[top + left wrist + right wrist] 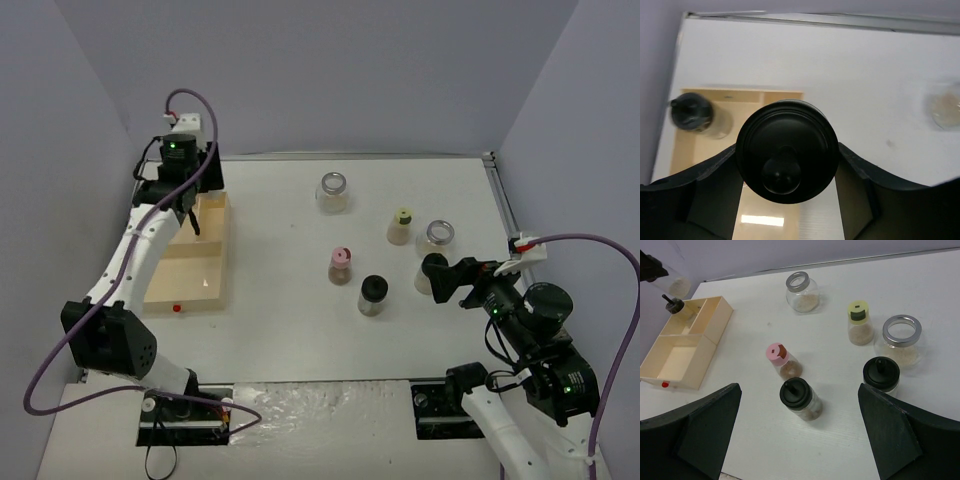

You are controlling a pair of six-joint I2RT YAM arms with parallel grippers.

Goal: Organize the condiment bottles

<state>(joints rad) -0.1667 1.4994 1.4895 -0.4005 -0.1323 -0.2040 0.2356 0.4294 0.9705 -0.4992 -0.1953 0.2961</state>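
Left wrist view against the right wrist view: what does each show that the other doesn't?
Left wrist only: the held jar's black cap clamped in the left gripper. Right wrist only: the open right gripper, pink-capped jar, yellow-green-capped jar, two loose black-capped jars. Both: the wooden tray, the black-capped jar standing in it.

Open tabletop (275, 330) between tray (226, 262) and six clustered jars (400, 227), narrow gaps among them, black-capped jar (684, 311) inside tray
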